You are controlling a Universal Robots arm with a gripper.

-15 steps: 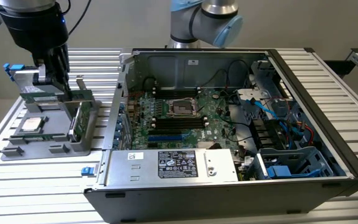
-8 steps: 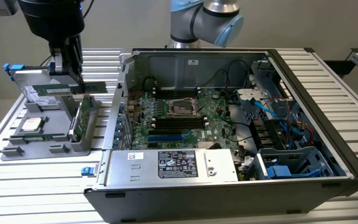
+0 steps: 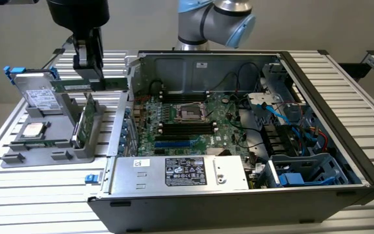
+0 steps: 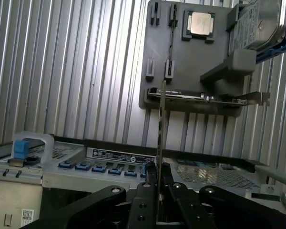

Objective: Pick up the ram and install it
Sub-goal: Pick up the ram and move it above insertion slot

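My gripper [image 3: 91, 80] hangs above the grey parts holder [image 3: 18, 158], at the exterior view's left of the open computer case [image 3: 317, 117], and is shut on the ram [image 3: 66, 86]. The ram is a long thin green stick held level, its end reaching toward the case wall. In the wrist view the ram [image 4: 160, 129] shows edge-on as a thin line rising from between my fingers [image 4: 145, 198], with the gripper [image 4: 158, 188] closed around its middle. The motherboard [image 3: 206, 105] lies in the case with black memory slots [image 3: 187, 127] beside the processor socket [image 3: 190, 112].
On the grey holder [image 4: 190, 62] sit a square silver processor chip [image 3: 34, 129], a hard drive [image 3: 41, 97] and an upright green expansion card [image 3: 86, 119]. A power supply [image 3: 180, 173] fills the case's near side; cables and drive bays [image 3: 291, 126] crowd the exterior view's right.
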